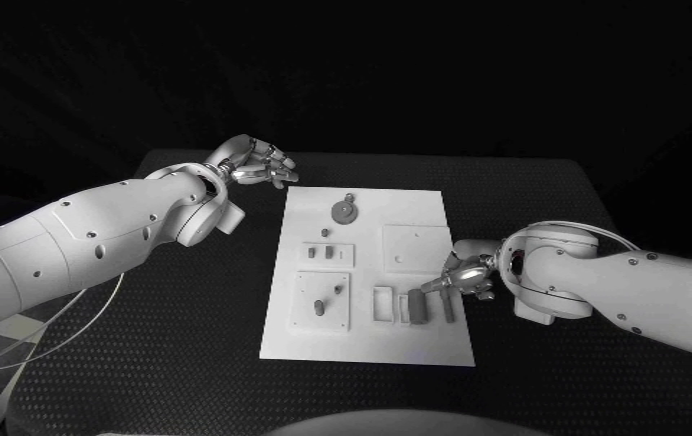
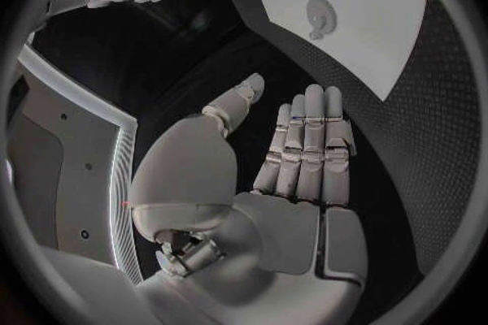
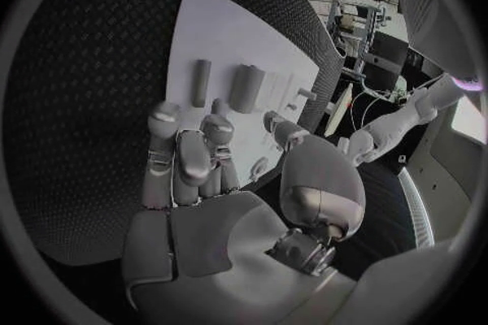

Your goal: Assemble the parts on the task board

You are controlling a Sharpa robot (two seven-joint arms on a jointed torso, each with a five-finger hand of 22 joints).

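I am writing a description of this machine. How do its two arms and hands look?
Both arms have smooth white rounded shells with small dark holes. The left hand and right hand are silver metal with segmented fingers and pale pads. A thin pale cable loops beside the left arm.

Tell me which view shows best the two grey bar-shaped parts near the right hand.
The right wrist view shows them best: the slim bar and the thick bar lie side by side on the task board, just beyond the right hand. The head view shows them small. The left wrist view leaves them unclear.

Black table point(image 1: 173, 356) against dark backdrop
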